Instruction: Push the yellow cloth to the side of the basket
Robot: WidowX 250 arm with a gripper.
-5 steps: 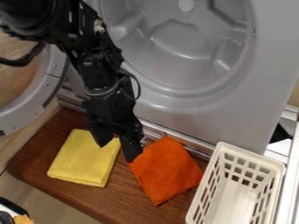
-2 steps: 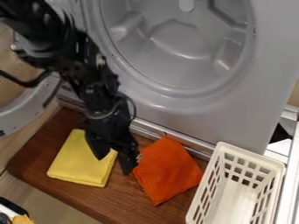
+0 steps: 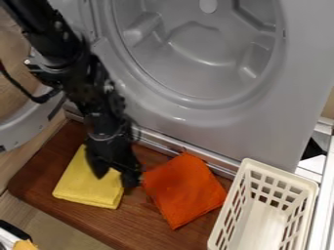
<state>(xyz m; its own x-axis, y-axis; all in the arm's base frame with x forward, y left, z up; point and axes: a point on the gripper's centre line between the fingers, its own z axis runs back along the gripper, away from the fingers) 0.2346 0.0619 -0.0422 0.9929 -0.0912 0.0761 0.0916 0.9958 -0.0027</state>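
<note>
Camera view, black hand [image 3: 116,179], fingers parted at folded yellow cloth [image 3: 81,184], orange cloth [image 3: 184,190], cream latticed plastic basket [image 3: 281,173]

The black arm [image 3: 85,83] slants down from the upper left, its pincer [image 3: 115,180] parted over the upper right of the folded yellow cloth [image 3: 79,186]. On the brown wooden tabletop [image 3: 140,219], an orange cloth [image 3: 186,191] lies between the yellow one and a white openwork basket [image 3: 281,173]. A grey appliance [image 3: 221,132] stands behind.

The jointed black arm [image 3: 83,83] has dark cabling [image 3: 40,99].
</note>
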